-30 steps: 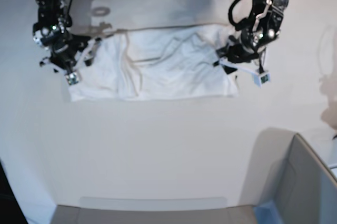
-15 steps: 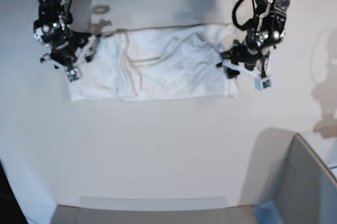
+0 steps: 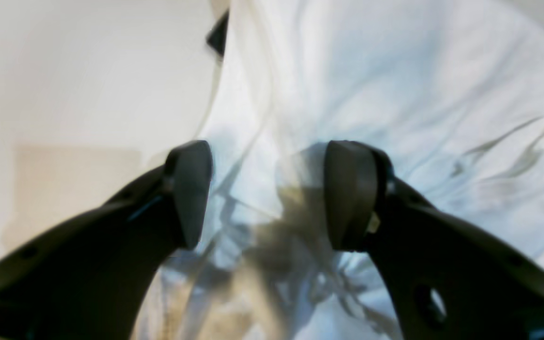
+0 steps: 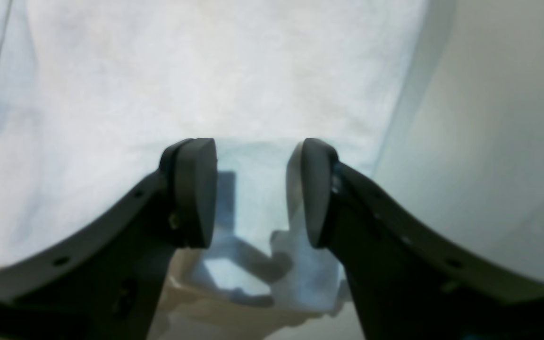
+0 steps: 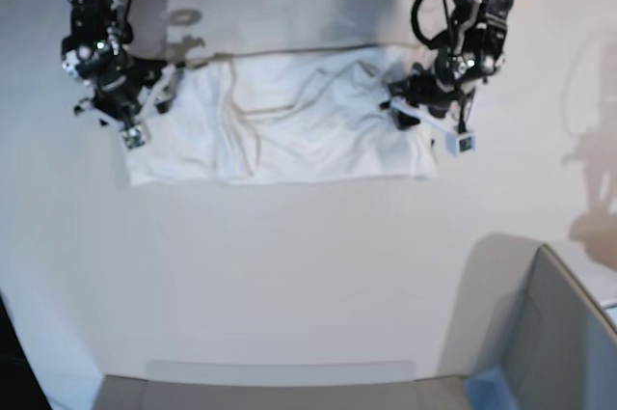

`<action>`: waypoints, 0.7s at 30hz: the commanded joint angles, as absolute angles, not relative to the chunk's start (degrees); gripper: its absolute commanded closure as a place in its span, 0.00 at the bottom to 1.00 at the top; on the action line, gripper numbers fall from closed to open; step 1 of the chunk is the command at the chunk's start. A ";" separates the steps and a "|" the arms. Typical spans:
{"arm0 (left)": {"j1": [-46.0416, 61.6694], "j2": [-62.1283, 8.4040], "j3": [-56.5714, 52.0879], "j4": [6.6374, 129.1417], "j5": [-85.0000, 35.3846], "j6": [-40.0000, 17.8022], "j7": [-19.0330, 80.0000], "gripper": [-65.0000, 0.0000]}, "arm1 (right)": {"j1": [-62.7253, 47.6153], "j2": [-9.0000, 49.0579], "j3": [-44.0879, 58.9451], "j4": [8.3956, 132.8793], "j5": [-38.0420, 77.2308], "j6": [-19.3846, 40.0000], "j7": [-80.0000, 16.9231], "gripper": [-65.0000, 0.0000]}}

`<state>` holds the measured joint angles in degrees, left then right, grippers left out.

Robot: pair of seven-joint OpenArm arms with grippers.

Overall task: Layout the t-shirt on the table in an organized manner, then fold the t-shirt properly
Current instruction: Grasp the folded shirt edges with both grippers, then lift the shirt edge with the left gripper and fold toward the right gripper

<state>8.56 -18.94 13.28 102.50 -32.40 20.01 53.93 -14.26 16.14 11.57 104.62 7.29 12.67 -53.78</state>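
Over the t-shirt (image 5: 289, 121), both tools (image 3: 267, 193) (image 4: 258, 189) gaping, empty

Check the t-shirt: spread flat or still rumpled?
Spread out but rumpled. The t-shirt lies as a rough rectangle on the table, with creases across its middle; the print is not visible.

L gripper (image 3: 267, 193) open — over wrinkled t-shirt (image 3: 395, 94), table (image 3: 88, 85) beside.

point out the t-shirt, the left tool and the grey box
t-shirt (image 5: 289, 130), base view, wrinkled middle of the cloth
left tool (image 3: 265, 193), left wrist view, gap between its open tips
grey box (image 5: 564, 342), base view, its side wall
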 commanded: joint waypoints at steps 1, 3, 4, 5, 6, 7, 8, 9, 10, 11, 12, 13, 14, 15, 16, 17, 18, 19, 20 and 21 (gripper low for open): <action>8.31 -18.86 13.14 102.37 -32.66 18.68 54.64 0.41 | -13.76 16.75 11.91 105.45 7.25 12.62 -52.79 0.55; 8.31 -18.68 13.14 102.46 -33.89 14.73 54.81 0.41 | -13.85 16.75 11.91 105.45 7.25 12.62 -52.79 0.55; 8.40 -18.68 12.79 102.37 -35.03 13.23 54.90 0.41 | -13.93 16.75 11.91 105.45 7.25 12.62 -52.79 0.55; 8.48 -18.59 12.70 102.37 -36.00 12.62 54.90 0.41 | -13.93 16.75 11.91 105.45 7.25 12.62 -52.79 0.55; 8.48 -18.59 12.70 102.29 -36.88 12.53 54.90 0.41 | -14.02 16.84 11.91 105.45 7.25 12.62 -52.79 0.55; 8.57 -18.59 12.70 102.29 -37.93 12.44 54.90 0.41 | -14.02 17.19 11.91 105.45 7.25 12.62 -52.79 0.55; 8.57 -18.59 12.88 102.29 -38.99 12.26 54.99 0.41 | -14.02 17.45 11.91 105.45 7.25 12.62 -52.79 0.55; 8.57 -18.59 13.14 102.29 -40.31 12.26 54.99 0.41 | -14.02 17.54 11.91 105.45 7.25 12.62 -52.79 0.55; 8.57 -18.59 13.14 102.29 -41.89 12.18 55.08 0.42 | -14.02 17.54 11.91 105.45 7.25 12.62 -52.79 0.55; 8.57 -18.59 13.14 102.29 -43.38 12.18 55.08 0.44 | -14.02 17.54 11.91 105.45 7.25 12.62 -52.79 0.55; 8.57 -18.59 13.23 102.29 -44.79 12.09 55.08 0.48 | -14.02 17.54 11.91 105.45 7.25 12.62 -52.79 0.55; 8.57 -18.59 13.23 102.29 -46.20 12.09 55.16 0.53 | -14.02 17.54 11.91 105.45 7.25 12.62 -52.79 0.55; 8.57 -18.51 13.23 102.20 -47.69 12.09 55.87 0.60 | -14.02 17.54 11.91 105.45 7.25 12.62 -52.79 0.55; 8.57 -18.51 12.97 101.93 -48.66 12.09 56.48 0.66 | -14.02 17.54 11.91 105.45 7.25 12.62 -52.79 0.55; 8.57 -18.42 12.70 101.49 -49.36 12.09 56.84 0.72 | -14.02 17.54 11.91 105.45 7.25 12.62 -52.79 0.55; 8.48 -18.42 12.70 100.88 -49.71 12.09 56.92 0.77 | -14.02 17.54 11.91 105.45 7.25 12.62 -52.79 0.55; 8.48 -18.42 12.62 100.18 -49.80 12.18 56.75 0.82 | -14.02 17.54 11.91 105.45 7.25 12.62 -52.79 0.55; 8.31 -18.42 12.62 99.30 -49.89 12.26 56.66 0.85 | -14.02 17.54 11.91 105.45 7.25 12.62 -52.79 0.55; 8.31 -18.42 12.53 98.24 -49.98 12.44 56.57 0.88 | -14.02 17.54 11.91 105.45 7.25 12.62 -52.79 0.55; 8.22 -18.42 12.53 97.45 -49.98 12.44 56.57 0.90 | -14.02 17.54 11.91 105.45 7.25 12.62 -52.79 0.55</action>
<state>8.21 -18.26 12.38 97.65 -51.16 11.46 55.37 -14.46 16.82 11.57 104.62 7.29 12.69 -53.78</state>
